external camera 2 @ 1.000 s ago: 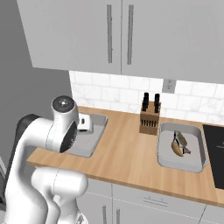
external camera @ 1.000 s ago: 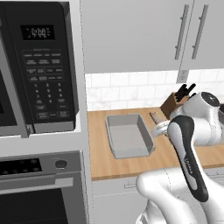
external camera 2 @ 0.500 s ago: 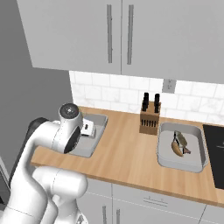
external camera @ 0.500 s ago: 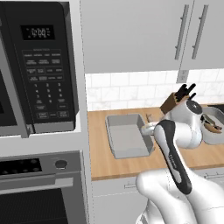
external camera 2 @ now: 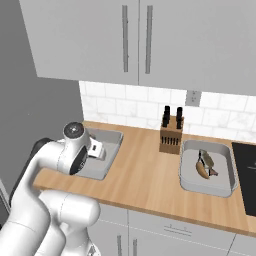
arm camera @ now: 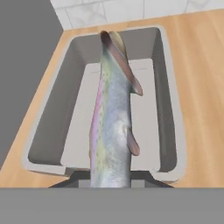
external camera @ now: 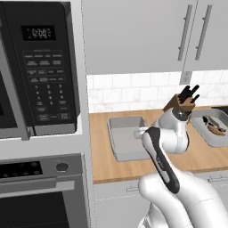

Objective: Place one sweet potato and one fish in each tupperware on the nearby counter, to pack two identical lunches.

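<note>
My gripper (arm camera: 111, 178) is shut on a grey fish (arm camera: 112, 127) with a pink stripe, which hangs lengthwise over the left tupperware (arm camera: 178, 148). That container's floor is bare around the fish. From the base views my gripper (external camera 2: 98, 150) (external camera: 140, 132) sits over the near half of the left tupperware (external camera 2: 111, 136) (external camera: 121, 147). The right tupperware (external camera 2: 208, 188) (external camera: 219, 140) holds a sweet potato (external camera 2: 201, 171) and a second fish (external camera 2: 207, 159). Both containers stand on the wooden counter (external camera 2: 145, 175).
A knife block (external camera 2: 171, 136) (external camera: 180, 104) stands between the two containers by the tiled wall. A dark cooktop (external camera 2: 248, 170) lies at the far right. A microwave (external camera: 40, 67) and oven (external camera: 40, 196) form a tall wall left of the counter.
The arm's elbow has folded in toward the left tupperware and the hand has sunk slightly over it. The jaws stay shut on the fish.
</note>
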Robot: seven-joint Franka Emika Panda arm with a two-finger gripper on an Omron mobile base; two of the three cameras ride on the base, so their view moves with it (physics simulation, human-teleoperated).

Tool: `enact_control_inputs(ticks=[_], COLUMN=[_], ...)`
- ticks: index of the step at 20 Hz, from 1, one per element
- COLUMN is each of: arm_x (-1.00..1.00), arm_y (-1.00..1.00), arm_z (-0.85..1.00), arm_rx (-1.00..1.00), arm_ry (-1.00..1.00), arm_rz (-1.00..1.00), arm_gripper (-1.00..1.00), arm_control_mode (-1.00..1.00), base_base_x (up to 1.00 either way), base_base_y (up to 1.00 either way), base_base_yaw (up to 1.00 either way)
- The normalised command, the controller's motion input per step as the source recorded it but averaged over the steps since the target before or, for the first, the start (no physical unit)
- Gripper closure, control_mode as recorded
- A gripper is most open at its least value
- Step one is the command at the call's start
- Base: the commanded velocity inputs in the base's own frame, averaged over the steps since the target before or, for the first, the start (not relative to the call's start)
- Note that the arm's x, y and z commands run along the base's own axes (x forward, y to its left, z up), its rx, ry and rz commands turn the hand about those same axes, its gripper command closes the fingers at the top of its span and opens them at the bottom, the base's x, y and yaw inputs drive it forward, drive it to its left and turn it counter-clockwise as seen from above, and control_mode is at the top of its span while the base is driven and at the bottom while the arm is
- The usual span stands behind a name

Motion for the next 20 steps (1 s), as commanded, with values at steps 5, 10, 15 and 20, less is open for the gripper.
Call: enact_control_inputs(ticks=[5, 10, 15, 20], arm_x=[0.3, 0.35, 0.35, 0.28], arm_y=[0.04, 0.0, 0.0, 0.0], arm_z=[-0.06, -0.07, -0.21, -0.21], arm_rx=[0.0, 0.0, 0.0, 0.0], arm_ry=[0.11, 0.06, 0.0, 0.0], arm_rz=[-0.03, 0.0, 0.0, 0.0], arm_gripper=[1.0, 1.0, 1.0, 1.0], arm_control_mode=[-1.0, -1.0, -1.0, -1.0], base_base_x=[0.0, 0.0, 0.0, 0.0], base_base_y=[0.0, 0.0, 0.0, 0.0], base_base_yaw=[0.0, 0.0, 0.0, 0.0])
